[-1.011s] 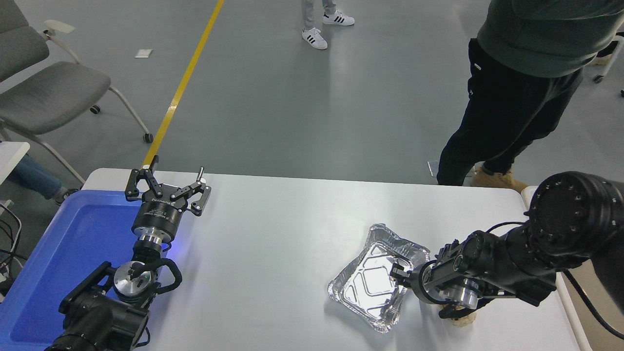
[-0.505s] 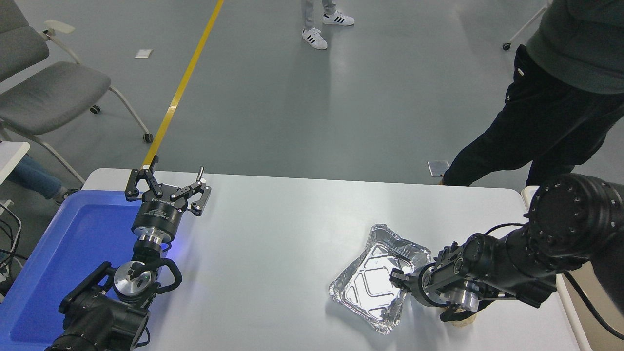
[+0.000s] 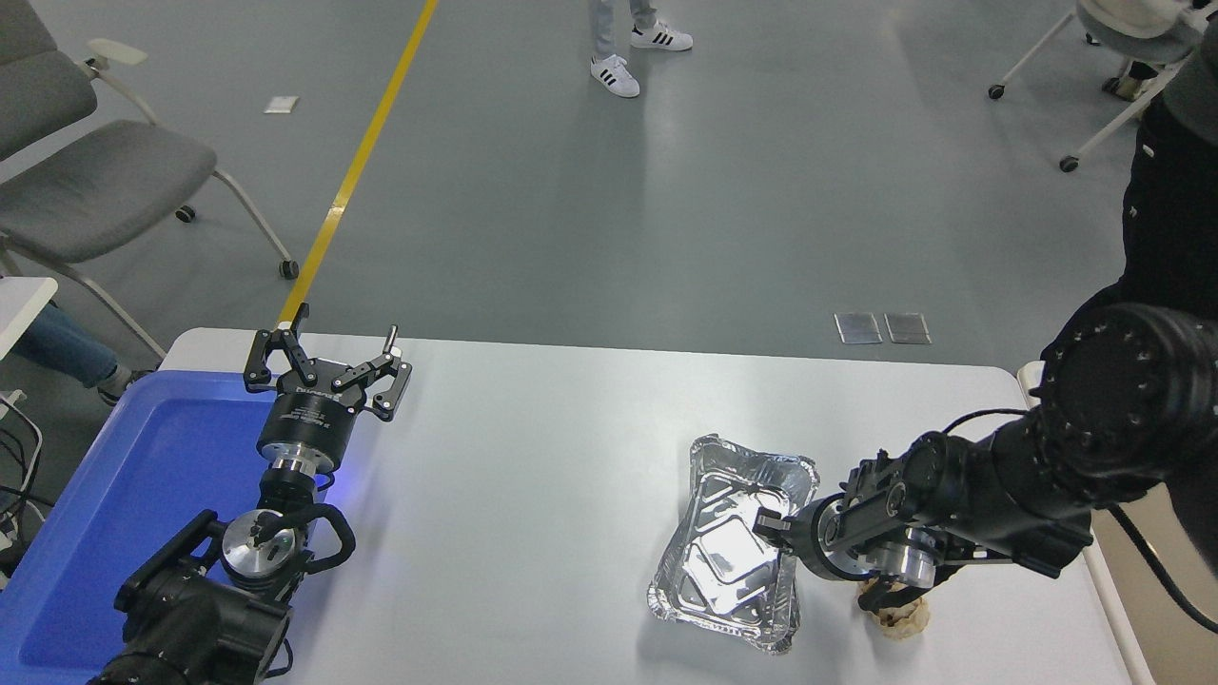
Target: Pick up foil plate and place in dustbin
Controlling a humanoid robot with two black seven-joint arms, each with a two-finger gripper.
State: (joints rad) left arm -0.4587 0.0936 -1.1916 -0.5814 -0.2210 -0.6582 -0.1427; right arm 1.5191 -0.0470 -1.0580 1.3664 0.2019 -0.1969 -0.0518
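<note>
The foil plate, a shiny silver tray with a wrinkled rim, lies at the table's right front, long side now pointing away from me. My right gripper comes in from the right and is shut on the plate's right rim. Its arm covers part of that rim. The dustbin shows only as a beige strip with an off-white rim at the lower right, beyond the table's right edge, mostly hidden by my right arm. My left gripper is parked open at the lower left, over the blue tray's edge.
A small tan lumpy ball lies just under my right wrist. A blue plastic tray fills the table's left end. A person's dark trousers stand at the far right. Chairs stand on the floor at the left and upper right.
The foil plate has swung counterclockwise and shifted slightly left with my right gripper on its rim. The person at the far side has walked off to the right. The left arm has not moved.
</note>
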